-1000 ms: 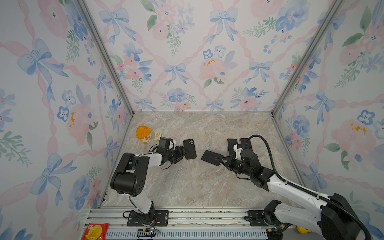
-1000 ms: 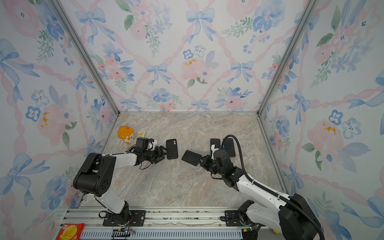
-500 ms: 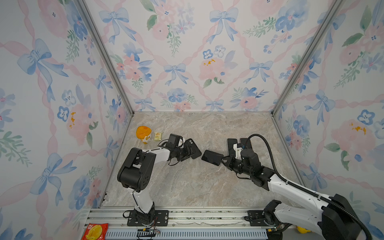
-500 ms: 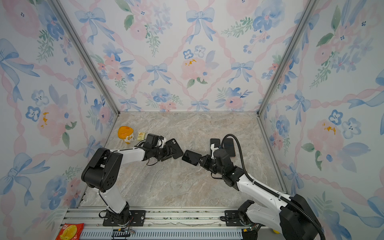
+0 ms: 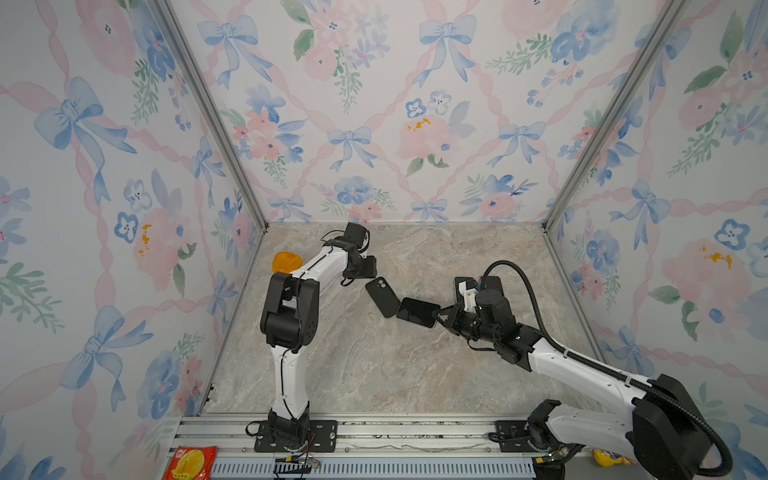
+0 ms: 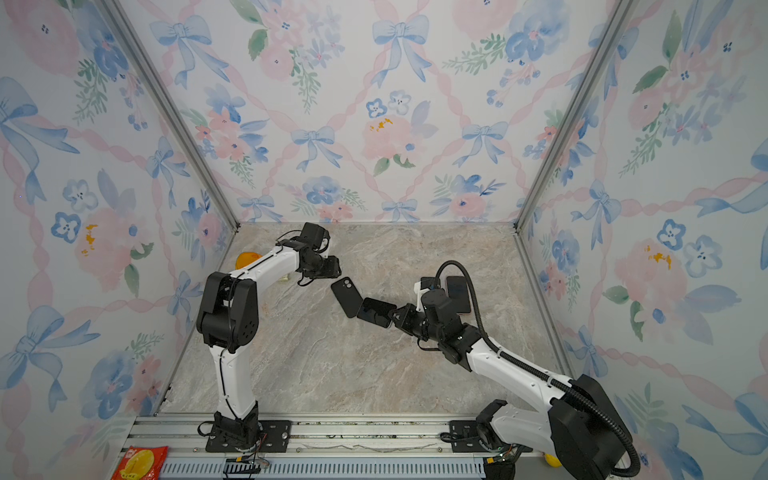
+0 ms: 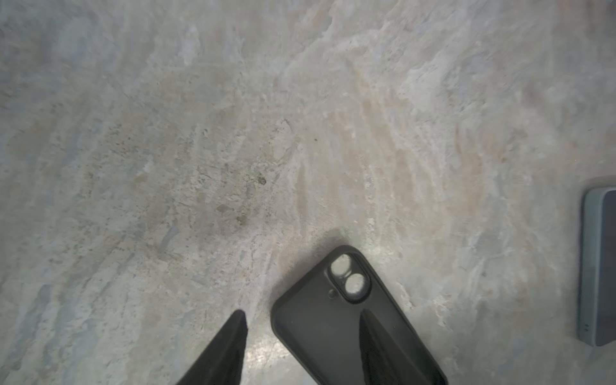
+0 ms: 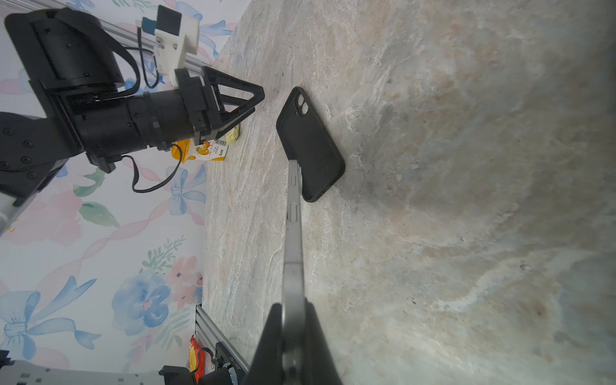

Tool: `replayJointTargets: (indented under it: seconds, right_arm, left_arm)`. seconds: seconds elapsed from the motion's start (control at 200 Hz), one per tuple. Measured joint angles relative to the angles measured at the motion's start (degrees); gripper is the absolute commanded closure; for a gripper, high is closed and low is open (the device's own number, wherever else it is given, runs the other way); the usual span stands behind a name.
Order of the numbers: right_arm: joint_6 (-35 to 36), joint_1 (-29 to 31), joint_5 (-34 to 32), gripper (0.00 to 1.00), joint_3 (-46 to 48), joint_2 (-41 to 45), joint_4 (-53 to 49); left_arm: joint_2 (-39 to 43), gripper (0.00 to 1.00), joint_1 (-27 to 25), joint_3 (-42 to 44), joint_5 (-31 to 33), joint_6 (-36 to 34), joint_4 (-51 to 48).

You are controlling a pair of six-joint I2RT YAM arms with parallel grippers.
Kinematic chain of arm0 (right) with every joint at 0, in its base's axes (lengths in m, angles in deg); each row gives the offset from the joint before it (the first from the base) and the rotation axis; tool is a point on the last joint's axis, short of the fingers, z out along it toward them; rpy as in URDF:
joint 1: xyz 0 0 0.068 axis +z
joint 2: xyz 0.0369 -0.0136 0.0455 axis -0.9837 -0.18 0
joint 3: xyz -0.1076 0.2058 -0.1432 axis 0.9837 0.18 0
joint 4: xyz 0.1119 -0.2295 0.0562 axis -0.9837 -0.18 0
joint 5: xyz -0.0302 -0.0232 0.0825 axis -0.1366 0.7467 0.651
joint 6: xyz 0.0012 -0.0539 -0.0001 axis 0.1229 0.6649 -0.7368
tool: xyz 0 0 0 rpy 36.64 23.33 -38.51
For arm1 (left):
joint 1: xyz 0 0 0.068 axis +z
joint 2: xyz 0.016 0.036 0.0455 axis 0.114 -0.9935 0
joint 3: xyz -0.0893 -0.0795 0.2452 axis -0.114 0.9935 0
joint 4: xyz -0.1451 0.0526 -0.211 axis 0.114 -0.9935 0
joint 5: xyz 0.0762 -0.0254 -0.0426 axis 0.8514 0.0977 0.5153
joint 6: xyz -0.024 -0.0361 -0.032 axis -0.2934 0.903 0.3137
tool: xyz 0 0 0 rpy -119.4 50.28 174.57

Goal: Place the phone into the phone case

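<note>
In a top view my right hand (image 5: 442, 318) is clamped on the phone (image 5: 417, 311), whose far end sits at the end of the matte black case (image 5: 382, 297), flat on the marbled table (image 5: 374, 365). Left wrist: my left hand (image 7: 301, 313) is spread apart, one tip over the rounded case. Only the right wrist shows the phone edge-on, a thin grey strip.

Phone case (image 7: 316, 333) matt black, rubbery; phone (image 8: 293, 266) edge smooth grey metal; tabletop (image 7: 233, 133) marbled stone-look

The left arm (image 5: 286, 374) and right arm (image 5: 582, 370) have white links and black joints, the right a black cable (image 5: 532, 297).
</note>
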Motion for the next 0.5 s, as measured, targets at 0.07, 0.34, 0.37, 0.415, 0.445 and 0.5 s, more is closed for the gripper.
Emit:
replayJointTargets:
  seconds: [0.07, 0.34, 0.37, 0.415, 0.445, 0.5]
  right_arm:
    - [0.02, -0.37, 0.5, 1.0, 0.0, -0.13, -0.02]
    - [0.02, -0.74, 1.16, 1.0, 0.0, -0.13, -0.02]
    - [0.02, -0.76, 1.16, 1.0, 0.0, -0.13, -0.02]
    - [0.02, -0.76, 1.16, 1.0, 0.0, -0.13, -0.02]
    - [0.04, -0.74, 1.16, 1.0, 0.0, -0.13, -0.04]
    - [0.17, -0.76, 1.16, 1.0, 0.0, -0.11, -0.04]
  left_arm:
    - [-1.99, 0.46, -0.22, -1.68, 1.6, -2.19, -2.25]
    - [-3.69, 0.51, -1.57, -6.67, 4.63, -8.17, -5.31]
    - [-4.13, 0.52, -1.79, -7.3, 4.68, -8.57, -5.31]
    - [-4.81, 0.52, -2.14, -8.07, 4.83, -9.14, -5.31]
    - [-5.31, 0.53, -2.36, -8.41, 4.87, -9.55, -5.29]
    - [-6.34, 0.54, -2.75, -8.96, 4.92, -10.12, -5.35]
